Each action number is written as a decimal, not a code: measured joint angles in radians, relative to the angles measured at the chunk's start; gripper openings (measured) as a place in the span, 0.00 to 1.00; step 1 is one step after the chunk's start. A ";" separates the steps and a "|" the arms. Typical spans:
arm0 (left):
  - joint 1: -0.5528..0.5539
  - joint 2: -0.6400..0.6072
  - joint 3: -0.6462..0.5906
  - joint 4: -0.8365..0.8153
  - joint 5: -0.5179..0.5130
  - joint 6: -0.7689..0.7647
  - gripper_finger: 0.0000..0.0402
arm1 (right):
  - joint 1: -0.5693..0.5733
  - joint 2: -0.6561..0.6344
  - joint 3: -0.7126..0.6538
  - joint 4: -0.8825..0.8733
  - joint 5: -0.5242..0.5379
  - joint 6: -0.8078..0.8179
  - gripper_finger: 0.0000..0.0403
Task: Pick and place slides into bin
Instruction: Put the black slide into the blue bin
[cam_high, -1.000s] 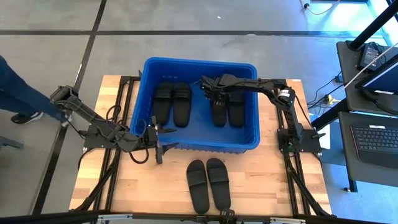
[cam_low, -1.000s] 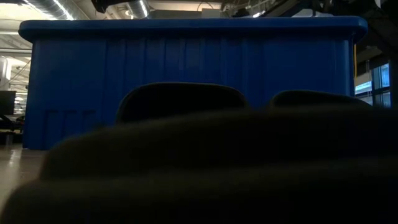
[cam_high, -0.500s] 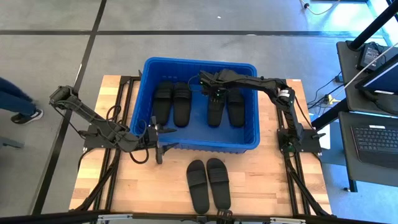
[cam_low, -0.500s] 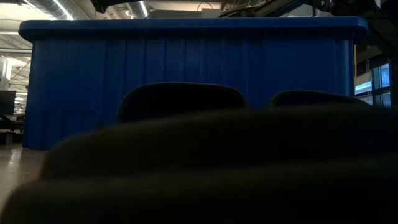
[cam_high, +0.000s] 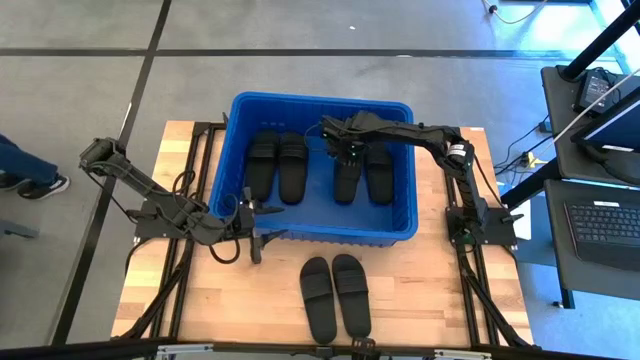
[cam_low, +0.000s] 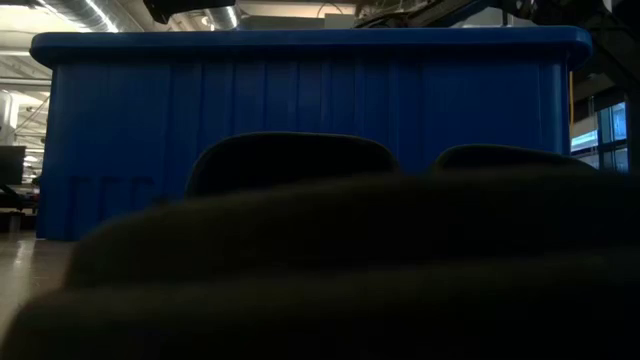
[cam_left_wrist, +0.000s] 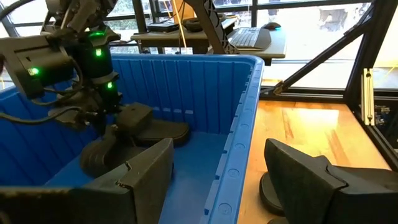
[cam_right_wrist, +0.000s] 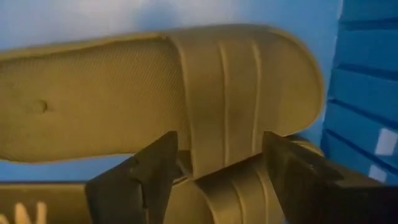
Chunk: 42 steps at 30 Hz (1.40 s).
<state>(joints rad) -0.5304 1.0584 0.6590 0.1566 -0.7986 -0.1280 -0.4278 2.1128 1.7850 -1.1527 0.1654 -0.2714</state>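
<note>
The right hand (cam_high: 345, 150) hangs inside the bin (cam_high: 400, 232), fingers parted, gripping nothing, above four slides (cam_high: 292, 165) there. Two more slides (cam_high: 335, 295) lie on the surface (cam_high: 440, 290). The left hand (cam_high: 262, 222) waits wide open, empty, at the bin's near wall.

There are six black slides: four lie inside the bin (cam_high: 400, 225), in a left pair (cam_high: 277, 165) and a right pair (cam_high: 363, 175), and two (cam_high: 335, 295) sit on the surface near its front edge. One blue bin. Two arms.
</note>
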 joint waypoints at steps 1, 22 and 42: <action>0.000 0.000 0.000 0.000 0.000 0.000 0.62 | 0.000 0.000 -0.007 -0.002 0.001 0.000 0.58; 0.000 0.000 0.000 -0.015 0.000 0.000 0.62 | -0.001 -0.001 -0.077 -0.016 0.155 0.010 0.58; 0.000 0.000 0.000 -0.014 0.000 0.000 0.62 | -0.001 -0.001 -0.040 -0.102 0.156 0.113 0.58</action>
<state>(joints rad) -0.5304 1.0584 0.6590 0.1425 -0.7990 -0.1276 -0.4290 2.1117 1.7447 -1.2544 0.3214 -0.1584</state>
